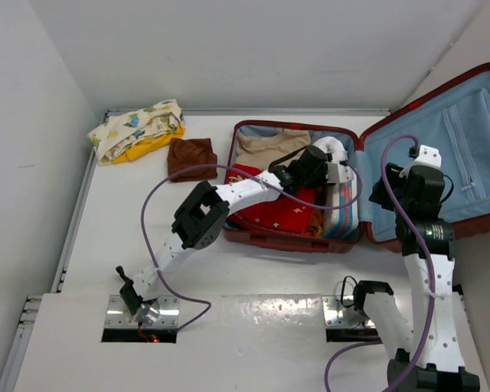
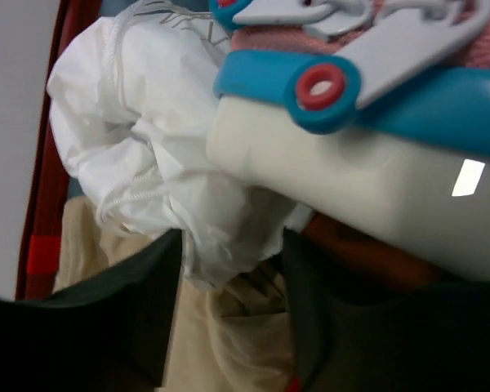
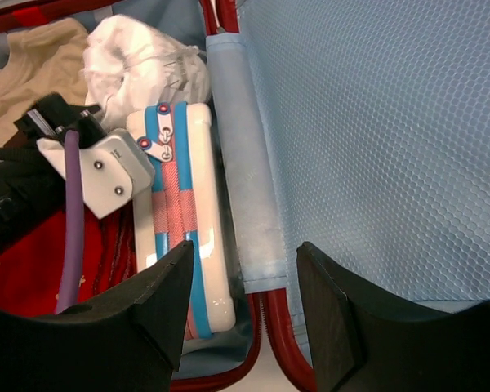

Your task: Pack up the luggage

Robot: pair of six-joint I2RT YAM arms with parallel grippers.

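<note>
The dark red suitcase [image 1: 253, 237] lies open with its blue-lined lid [image 1: 465, 147] up at the right. Inside are a beige garment [image 1: 265, 147], a red cloth with small white marks [image 1: 282, 211], a white crumpled bundle [image 1: 333, 147] and a white pouch with blue trim [image 3: 200, 212]. My left gripper [image 1: 336, 170] reaches into the suitcase. In the left wrist view it [image 2: 231, 245] is open, with the lower edge of the white bundle [image 2: 139, 139] between its fingers, next to the pouch [image 2: 351, 171]. My right gripper [image 3: 245, 261] is open and empty above the hinge strip [image 3: 241, 180].
A patterned cream and yellow cloth [image 1: 139, 131] and a brown cloth [image 1: 190, 157] lie on the white table [image 1: 131, 220], left of the suitcase. Walls close off the left and back. The left arm's purple cable [image 1: 159, 196] loops over the table.
</note>
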